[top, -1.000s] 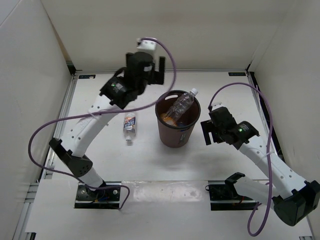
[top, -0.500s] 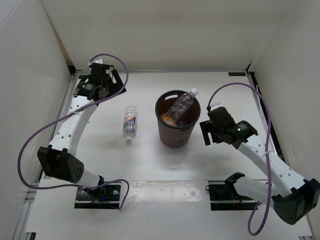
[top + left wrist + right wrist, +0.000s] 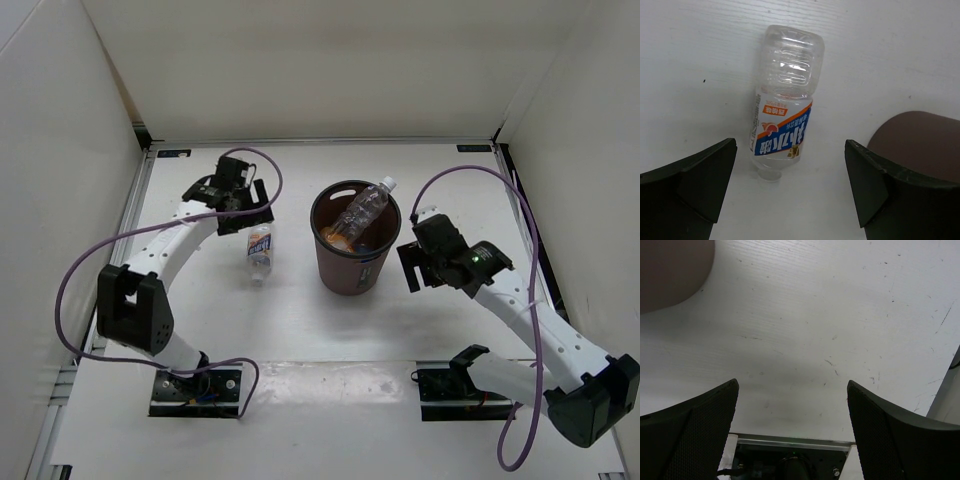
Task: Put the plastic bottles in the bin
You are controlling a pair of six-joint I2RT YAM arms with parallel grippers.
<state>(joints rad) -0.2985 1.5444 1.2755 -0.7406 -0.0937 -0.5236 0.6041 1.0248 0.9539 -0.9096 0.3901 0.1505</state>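
Plastic bottle, top view: a clear blue-labelled bottle [image 3: 259,249] is lying on its side on the white table [image 3: 300,320], just left of the bin and not touching it.
Bin, top view: the brown bin [image 3: 352,272] is standing upright mid-table. A second clear bottle [image 3: 364,210] is leaning inside it with its white cap poking over the rim, and something orange [image 3: 334,237] is showing beneath.
Left gripper, top view: the left gripper [image 3: 247,213] is hovering over the far end of the lying bottle. You cannot read its opening from here.
Right gripper, top view: the right gripper [image 3: 412,265] is hanging just right of the bin.
Bottle, left wrist view: the blue-labelled bottle [image 3: 785,100] is lying below, lengthwise between the fingers, with its neck pointing toward the bottom edge. The bin [image 3: 920,145] is showing at the right.
Left gripper, left wrist view: the left gripper [image 3: 790,144] is gaping wider than the bottle and gripping nothing.
Handling: it is looking empty, so expect it to be light, thin-walled, smooth and ready to roll. You are best pinching across the labelled middle, gently enough not to crush it.
Right gripper, right wrist view: the right gripper [image 3: 792,385] is spread wide over bare table and carrying nothing. A corner of the bin [image 3: 670,270] is showing at the upper left.
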